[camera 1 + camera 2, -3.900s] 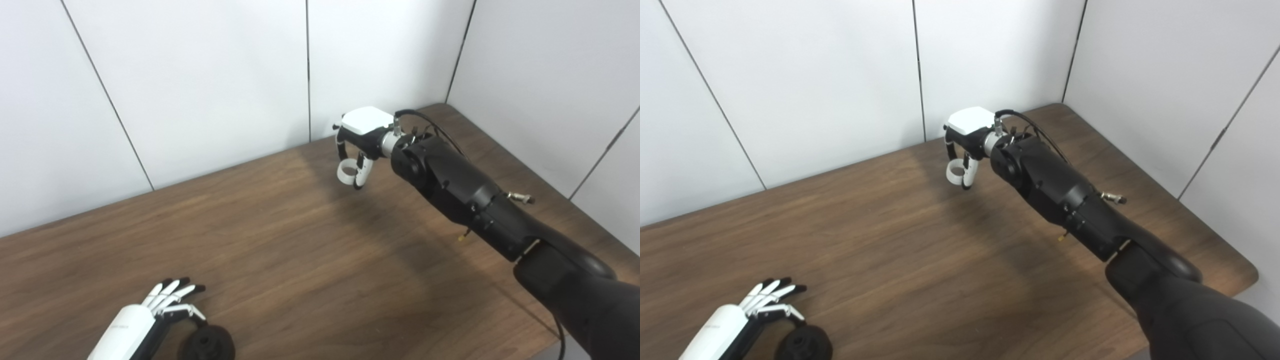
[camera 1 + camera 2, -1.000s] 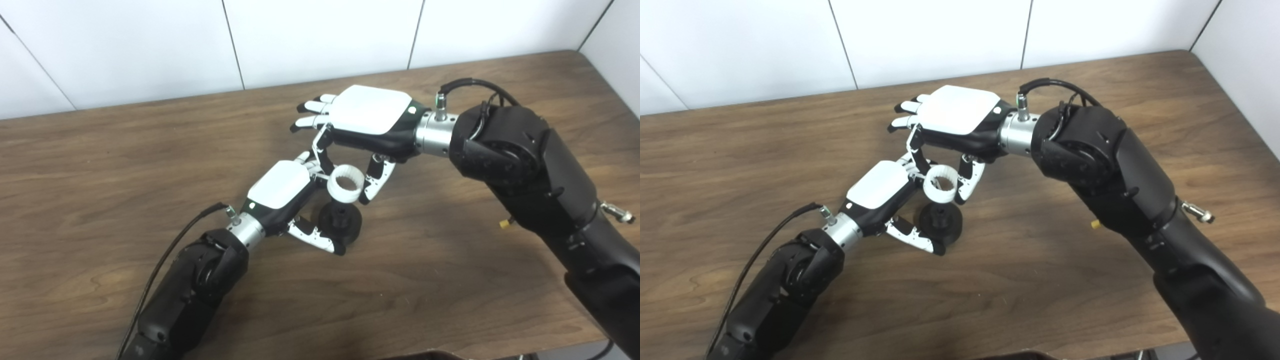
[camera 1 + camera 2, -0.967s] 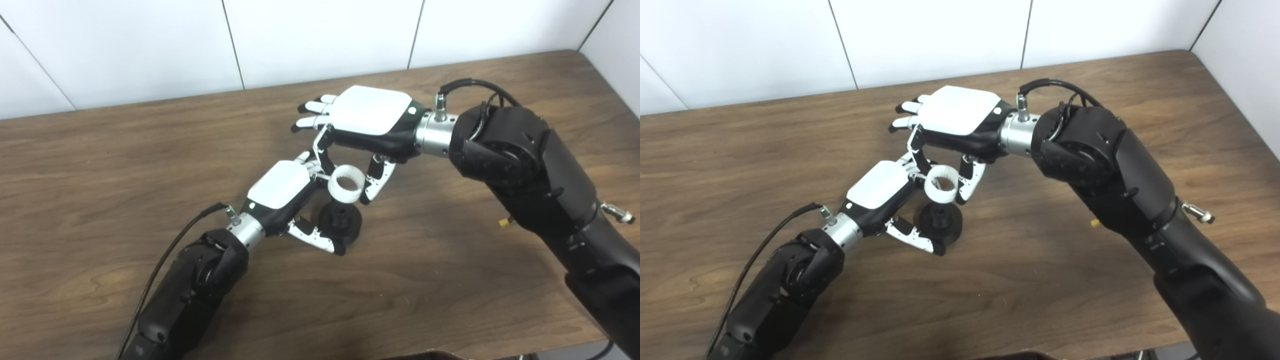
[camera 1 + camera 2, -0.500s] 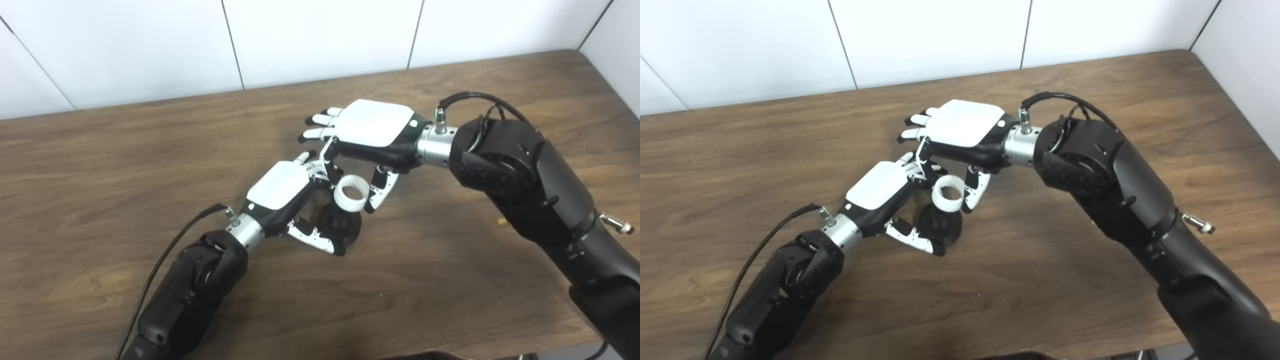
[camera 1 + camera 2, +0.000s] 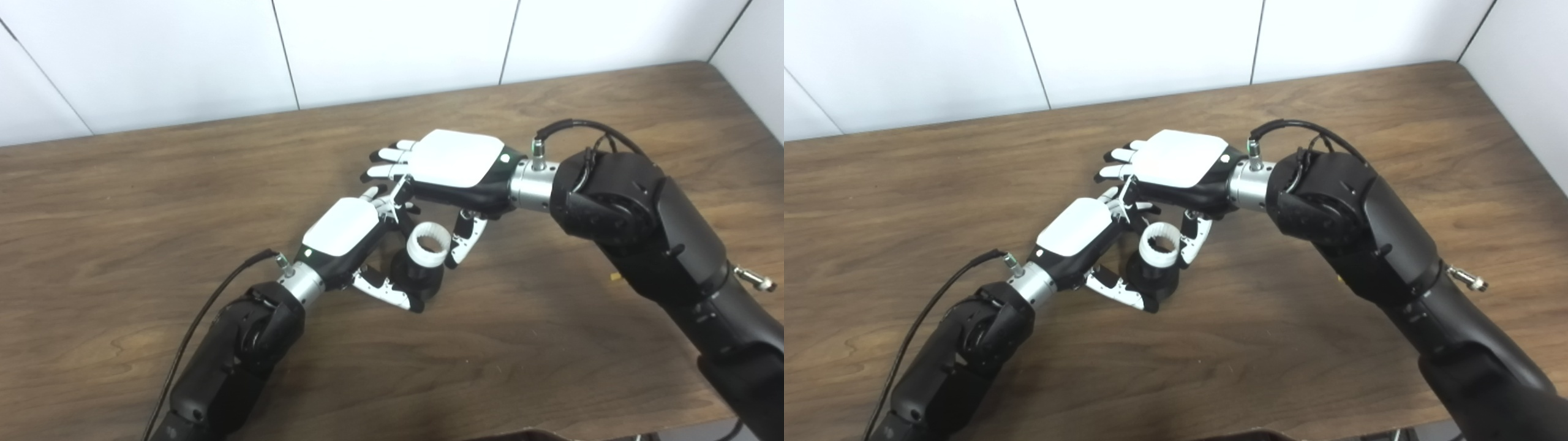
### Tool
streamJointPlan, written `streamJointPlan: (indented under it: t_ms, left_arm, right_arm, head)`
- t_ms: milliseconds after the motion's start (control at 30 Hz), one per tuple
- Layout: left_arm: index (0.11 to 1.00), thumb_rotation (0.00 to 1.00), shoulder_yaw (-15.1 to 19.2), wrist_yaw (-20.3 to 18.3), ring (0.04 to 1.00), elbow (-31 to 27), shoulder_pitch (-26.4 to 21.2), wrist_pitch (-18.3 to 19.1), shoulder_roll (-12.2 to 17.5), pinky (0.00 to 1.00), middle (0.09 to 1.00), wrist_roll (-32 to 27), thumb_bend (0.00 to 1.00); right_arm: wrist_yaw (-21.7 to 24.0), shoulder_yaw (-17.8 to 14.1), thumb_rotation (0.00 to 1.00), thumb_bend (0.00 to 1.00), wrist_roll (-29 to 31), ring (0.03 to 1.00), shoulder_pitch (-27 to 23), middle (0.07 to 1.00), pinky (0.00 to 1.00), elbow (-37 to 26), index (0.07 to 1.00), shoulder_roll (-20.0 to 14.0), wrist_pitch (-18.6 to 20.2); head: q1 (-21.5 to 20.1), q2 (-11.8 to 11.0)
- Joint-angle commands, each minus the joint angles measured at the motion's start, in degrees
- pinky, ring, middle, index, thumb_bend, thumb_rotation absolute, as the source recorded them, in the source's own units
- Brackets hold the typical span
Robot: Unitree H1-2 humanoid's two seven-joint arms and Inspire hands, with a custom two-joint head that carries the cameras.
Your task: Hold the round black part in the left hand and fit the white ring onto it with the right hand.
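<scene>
The round black part (image 5: 421,283) stands on the wooden table (image 5: 122,202) near its middle. My left hand (image 5: 349,236) is shut on the black part, thumb at its front and fingers behind it. The white ring (image 5: 428,242) is just above the black part's raised centre, held between the thumb and a finger of my right hand (image 5: 456,168). My right hand is palm down just above and behind the part, its other fingers stretched out to the left. The same ring (image 5: 1160,244) and black part (image 5: 1155,282) show in the right eye view.
White wall panels (image 5: 392,43) close off the table's far edge and the right corner. A black cable (image 5: 208,306) runs along my left forearm. My right forearm (image 5: 661,245) crosses the table's right half.
My right hand has come down and slightly toward me with the white ring, from a little above the black part to just above its top. The left hand has kept its hold in place.
</scene>
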Motion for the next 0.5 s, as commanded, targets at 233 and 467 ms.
streamJointPlan:
  t_ms: [233, 467]
  left_arm:
    - [0.48, 0.05, 0.04, 0.4, 0.913, -1.2, -1.47, -0.18, -0.62, 1.0, 0.864, 0.46, 0.51]
    - [0.48, 0.05, -0.03, 0.3, 0.907, -1.65, -1.33, -0.12, -0.7, 1.0, 0.865, 0.62, 0.51]
  right_arm:
    - [-1.95, -0.54, 0.13, 0.51, 0.92, 1.0, -1.01, 0.948, 1.0, -1.33, 0.481, 0.65, -1.03]
    - [-1.75, 0.05, 0.13, 0.51, 0.09, 1.0, -0.78, 0.951, 1.0, -0.75, 0.482, 1.12, -1.02]
  head:
    - [0.34, -0.13]
    - [0.74, -0.13]
